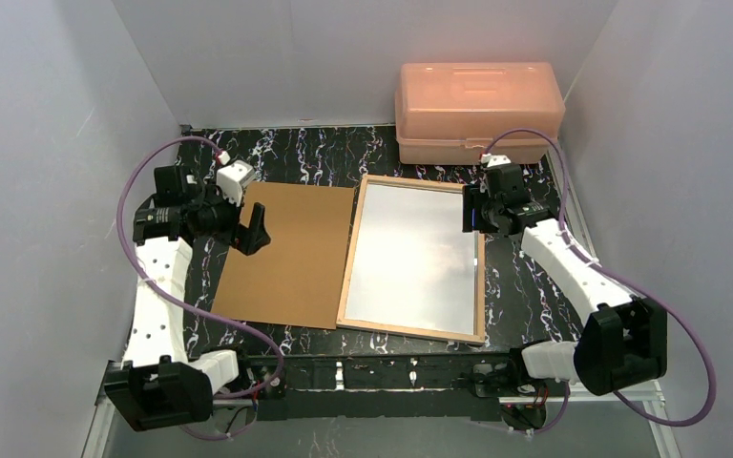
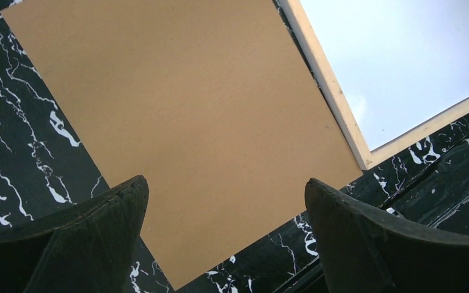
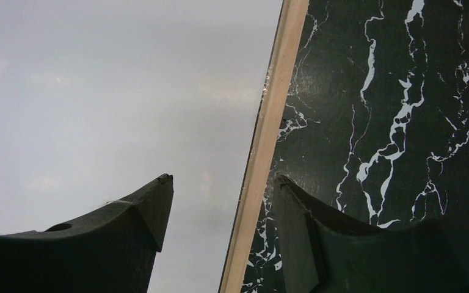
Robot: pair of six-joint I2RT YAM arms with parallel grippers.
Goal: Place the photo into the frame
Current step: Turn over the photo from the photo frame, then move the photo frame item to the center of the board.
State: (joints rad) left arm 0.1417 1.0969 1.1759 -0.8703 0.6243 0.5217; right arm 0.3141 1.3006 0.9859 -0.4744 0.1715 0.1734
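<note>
The frame [image 1: 346, 262] lies flat mid-table with its light wood back up. A pale grey glossy surface [image 1: 415, 253] fills it. I cannot tell whether that is the photo's back or the pane, and no printed face shows. My right gripper [image 1: 472, 212] hangs over the frame's right rail [image 3: 269, 134]. In the right wrist view it [image 3: 223, 178] is open, one finger over the grey surface [image 3: 116, 91] and the other over the table, gripping nothing. My left gripper [image 1: 256, 234] stands open above the brown board, and in the left wrist view it [image 2: 225, 183] is empty.
A plain brown backing board [image 1: 286, 253] lies left of the frame, its edge close beside the frame's left rail [image 2: 333, 97]. A translucent orange lidded box [image 1: 477, 110] stands at the back right. White walls enclose the black marbled table [image 1: 525, 286] on three sides.
</note>
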